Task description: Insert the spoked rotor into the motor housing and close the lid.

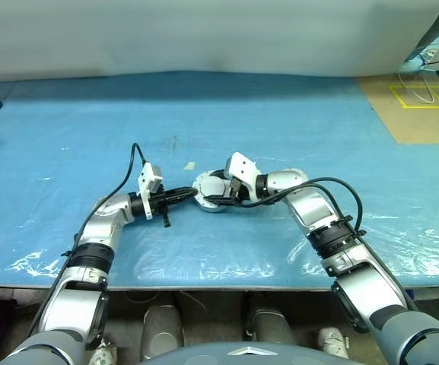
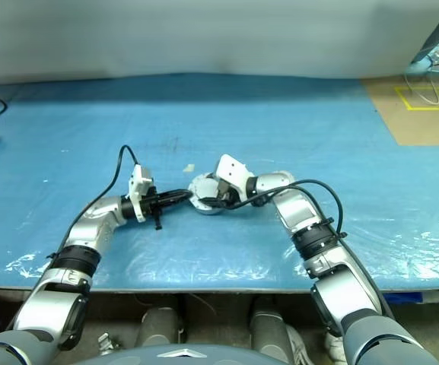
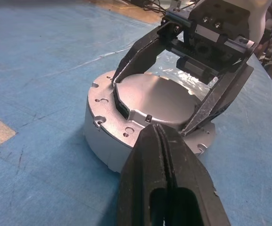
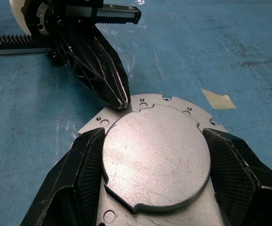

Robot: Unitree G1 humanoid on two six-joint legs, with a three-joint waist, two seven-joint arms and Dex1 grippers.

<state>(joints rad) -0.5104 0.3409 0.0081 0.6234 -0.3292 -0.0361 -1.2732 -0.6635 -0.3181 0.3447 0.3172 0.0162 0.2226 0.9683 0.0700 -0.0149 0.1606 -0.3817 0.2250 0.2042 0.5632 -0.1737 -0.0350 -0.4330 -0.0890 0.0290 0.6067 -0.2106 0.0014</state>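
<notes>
At frame centre, my right gripper (image 4: 154, 174) pinches the closed lid (image 4: 157, 157) atop the motor housing (image 3: 103, 129) on the blue table (image 1: 280, 114). My left gripper (image 3: 161, 141), fingers pressed together, touches the housing's rim.

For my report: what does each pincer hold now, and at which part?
Right pincer clasps the lid by opposite edges, on the motor housing. Left pincer is shut, holding nothing.

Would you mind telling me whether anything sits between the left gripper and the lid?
Nothing visible does. The shut left gripper has its tips at the edge of the lid, which lies closed on the motor housing between the right gripper's fingers.
</notes>
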